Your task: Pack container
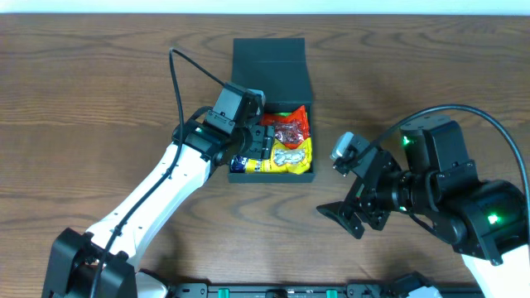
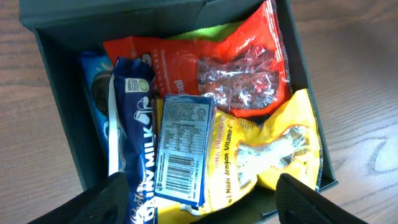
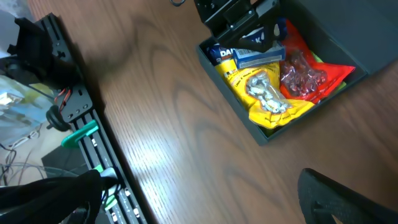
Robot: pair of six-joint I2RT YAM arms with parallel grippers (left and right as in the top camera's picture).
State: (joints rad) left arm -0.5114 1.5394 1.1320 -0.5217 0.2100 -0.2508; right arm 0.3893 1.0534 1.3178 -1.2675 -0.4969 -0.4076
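The container (image 1: 273,60) is a dark box at the table's middle back, its flap lid open toward the far side. It holds several snack packets: a red one (image 2: 249,68), a yellow one (image 2: 273,149), a blue Dairy Milk bar (image 2: 134,137) and a small blue packet with a barcode (image 2: 183,146). My left gripper (image 1: 258,142) hovers over the box's left front corner, open and empty; in the left wrist view its fingers (image 2: 199,208) straddle the packets. My right gripper (image 1: 352,217) is open and empty above bare table right of the box, which shows in the right wrist view (image 3: 267,134).
The wooden table (image 1: 99,99) stretches around the box. A black rail with green clips (image 3: 81,134) runs along the table's near edge. The left arm's cable (image 1: 186,70) arches above the table left of the box.
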